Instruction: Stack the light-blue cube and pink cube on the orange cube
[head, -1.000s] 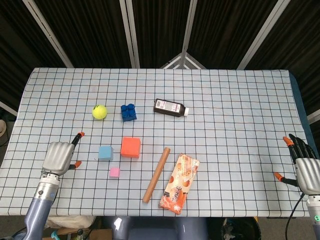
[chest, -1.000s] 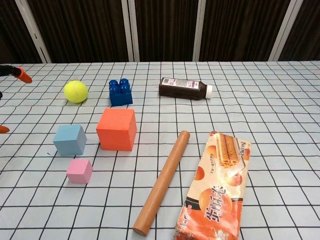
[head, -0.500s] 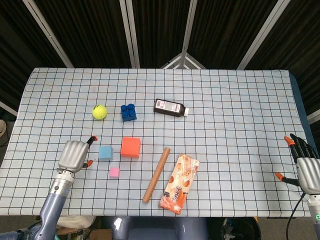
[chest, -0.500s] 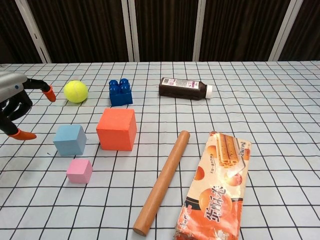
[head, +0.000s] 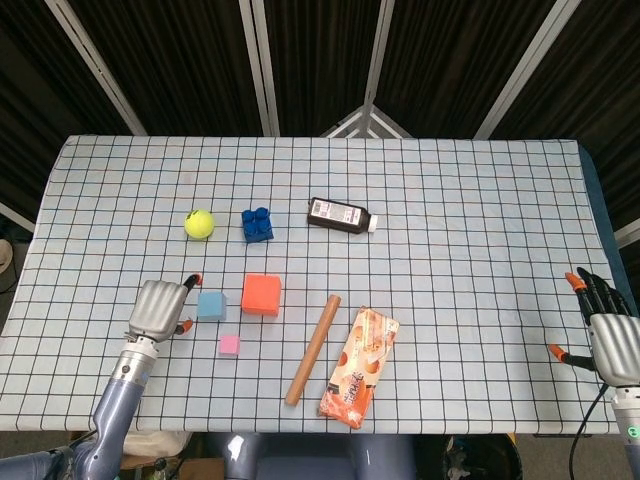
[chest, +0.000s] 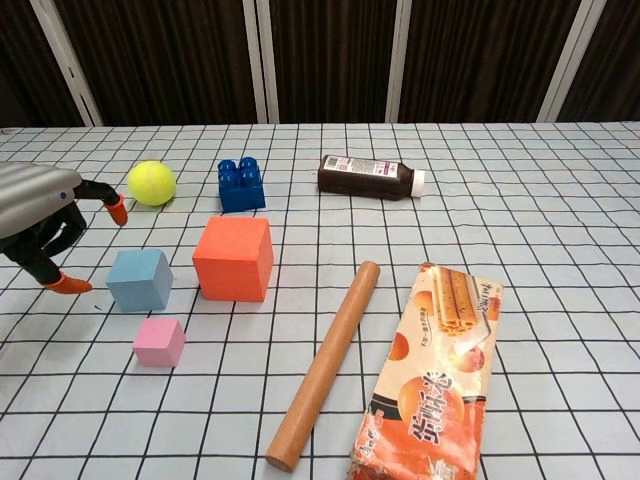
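Note:
The orange cube (head: 261, 294) (chest: 234, 258) sits left of the table's middle. Just to its left is the smaller light-blue cube (head: 211, 305) (chest: 139, 279), and the small pink cube (head: 229, 345) (chest: 159, 342) lies nearer the front edge. My left hand (head: 157, 308) (chest: 40, 222) hovers a short way left of the light-blue cube, fingers apart, holding nothing and not touching it. At the table's right front edge my right hand (head: 610, 335) stays with fingers spread and nothing in it; the chest view does not show it.
Behind the cubes lie a yellow ball (head: 199, 223) (chest: 151, 183), a dark blue toy brick (head: 257, 224) (chest: 241, 185) and a dark bottle (head: 342, 215) (chest: 371, 177) on its side. A wooden rod (head: 312, 349) (chest: 325, 363) and an orange snack packet (head: 359, 366) (chest: 436, 370) lie right of the cubes.
My left hand has moved right, toward the light-blue cube, and now hangs close beside it. The cubes and my right hand have stayed put.

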